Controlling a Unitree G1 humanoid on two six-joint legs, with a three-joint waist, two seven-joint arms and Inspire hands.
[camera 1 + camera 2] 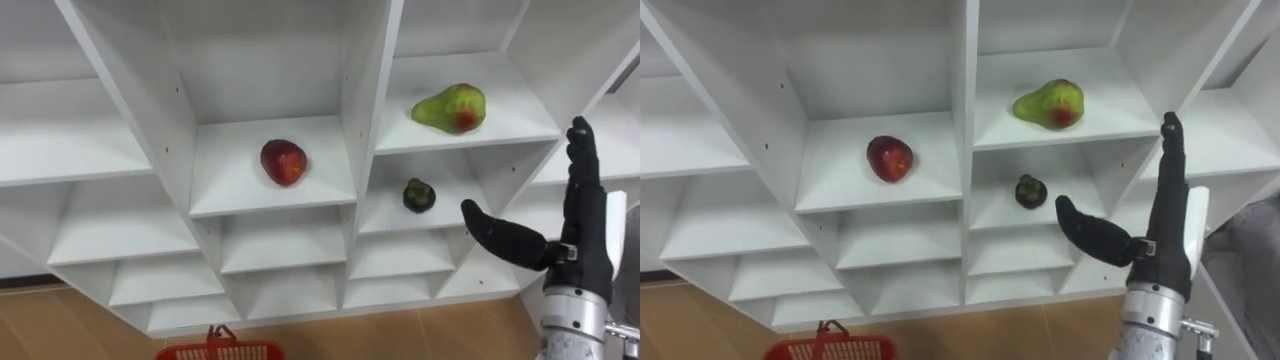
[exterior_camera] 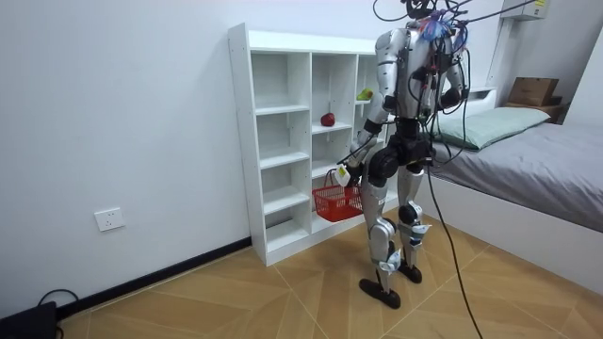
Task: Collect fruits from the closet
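On the closet's (image 1: 365, 100) white shelves lie 3 fruits, none of them in a robot hand. A red apple (image 1: 283, 161) sits alone in a compartment of the middle column. A green pear (image 1: 450, 108) with a red blush lies on its side 1 column to the right, on a slightly higher shelf. Directly below the pear, on the next shelf down, rests a small dark green fruit (image 1: 418, 195); what kind it is cannot be told.

The right robot hand (image 1: 585, 240) is raised in front of the closet's right part, to the right of the dark fruit and apart from it. It is open and holds nothing, with the fingers straight and pointing up and the thumb stretched out to the left, toward the dark fruit.

A red basket (image 1: 220, 350) shows at the lower edge of the eye views, below the apple's column. From the room view it hangs low at the robot's left side, clear of the wooden floor (image 2: 236, 292), with the left robot hand (image 2: 345, 175) at its handle; how that hand grips is too small to tell.

The robot stands upright facing the closet, which is set against a white wall. A bed (image 2: 528, 160) with grey bedding is behind it, on the room view's right.
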